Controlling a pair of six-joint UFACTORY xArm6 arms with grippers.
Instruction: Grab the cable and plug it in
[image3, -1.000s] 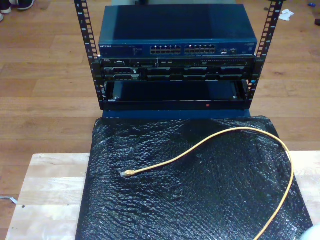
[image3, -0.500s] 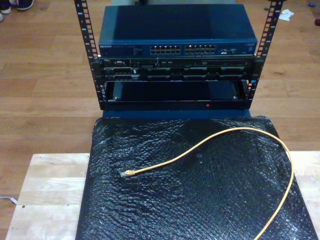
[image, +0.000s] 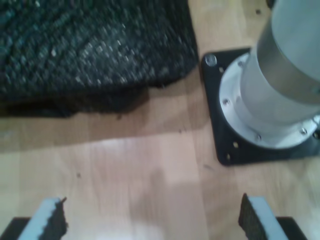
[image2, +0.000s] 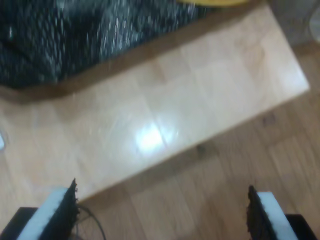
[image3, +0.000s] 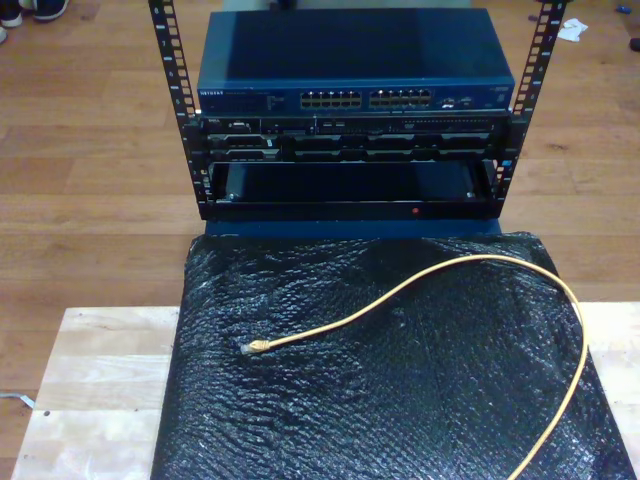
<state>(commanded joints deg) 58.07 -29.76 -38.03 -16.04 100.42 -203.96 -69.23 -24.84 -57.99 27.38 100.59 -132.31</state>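
From the exterior view, the cable (image3: 420, 285) is a thin yellow-orange line looping across the black mat (image3: 300, 420), its small clear plug (image3: 247, 348) lying loose toward that view's left. It lies just as it did a moment ago; the pale shape once at the view's lower right corner is gone. Behind the mat stands a rack (image3: 350, 150) with a blue switch (image3: 355, 98).

Along my first tool (image: 152, 220), pads apart over bare counter (image: 140, 165), a mat edge and an arm base (image: 265, 105) lie ahead.

My second tool (image2: 162, 212) is spread too, over the counter edge; a blurred yellow strip, probably the cable, lies far ahead.
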